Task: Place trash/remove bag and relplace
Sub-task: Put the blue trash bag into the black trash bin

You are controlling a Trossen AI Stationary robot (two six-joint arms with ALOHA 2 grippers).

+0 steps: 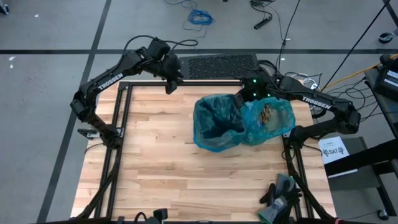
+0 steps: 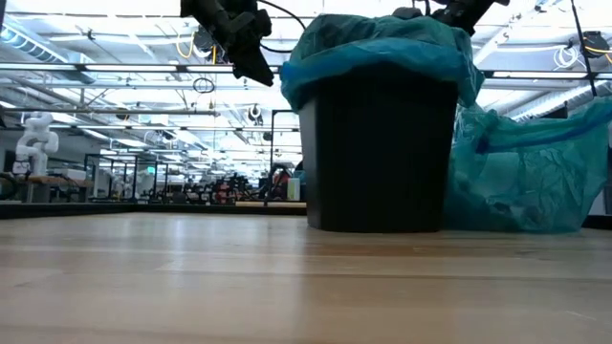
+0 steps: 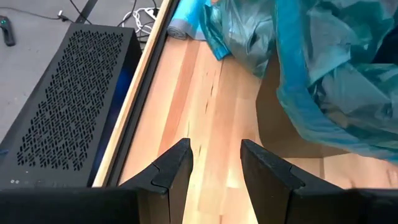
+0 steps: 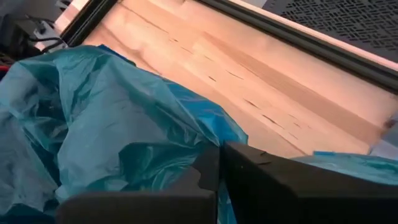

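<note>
Fingers of my right gripper (image 4: 219, 163) sit nearest the lens in the right wrist view, pressed together with a fold of the teal liner (image 4: 118, 118) of the bin caught between them; bare wood table (image 4: 249, 68) beyond. Judgement: the step in hand is seating the fresh liner over the rim, so I should pull the pinched edge outward and down over the lip, slowly, so the thin film does not tear or slip free

Left wrist view: my left gripper (image 3: 214, 165) hangs above the back edge of the table, fingers partly apart, nothing between them. This view also shows a perforated black box (image 3: 68, 99) just off the table edge

High view: the only view that looks into the bin (image 1: 214, 121); the liner is draped over its mouth, with my right gripper (image 1: 239, 99) at the back rim. Just beside it on the right lies the filled bag (image 1: 267, 121), brown paper trash (image 1: 267, 112) showing through the film. Dark gloves (image 1: 280, 193) lie near the front right corner, well apart

Low view: shows what the overhead cannot, the bin's (image 2: 382, 143) black wall, upright, the liner (image 2: 382, 48) folded down only over its top part; the filled bag (image 2: 526, 172) slumps on the table beside it, whether touching I cannot tell
</note>
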